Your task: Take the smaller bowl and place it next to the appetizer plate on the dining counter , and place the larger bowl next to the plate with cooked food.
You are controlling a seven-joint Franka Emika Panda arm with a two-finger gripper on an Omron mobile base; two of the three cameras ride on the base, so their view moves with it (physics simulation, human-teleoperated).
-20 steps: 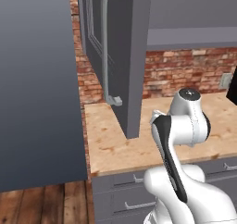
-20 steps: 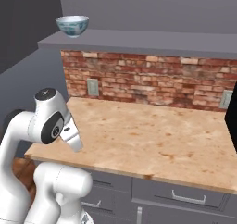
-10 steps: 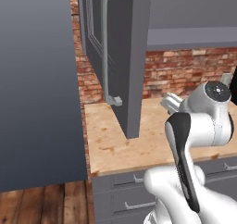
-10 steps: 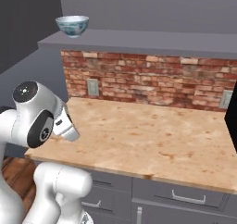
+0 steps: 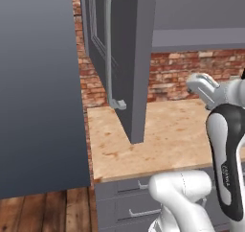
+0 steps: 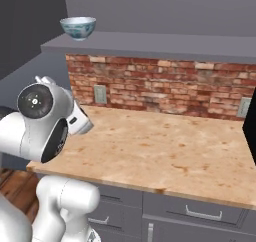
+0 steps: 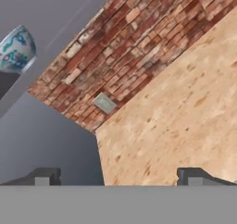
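A white bowl with a blue-green painted pattern [image 6: 78, 27] stands on the grey cabinet shelf [image 6: 150, 40] at its left end, above the brick wall. In the hand view, the bowl [image 7: 16, 48] sits at the upper left. With no other bowl beside it, I cannot tell whether it is the smaller or the larger one. My gripper [image 7: 119, 177] is open, its fingertips [image 7: 44, 177] wide apart with nothing between them, well below and short of the bowl. The appetizer plate, the plate with cooked food and the dining counter are out of view.
A wooden countertop [image 6: 165, 151] runs under the shelf, backed by a brick wall [image 6: 165, 86] with an outlet [image 6: 100, 93]. The open grey cabinet door [image 5: 127, 58] juts out over the counter. A tall dark panel [image 5: 38, 92] stands on the left. Drawers [image 6: 200, 213] lie below.
My arm has swung its upper joints outward toward the frame edges in both base views, and the hand has turned with it. The bowl and the counter have stayed put.
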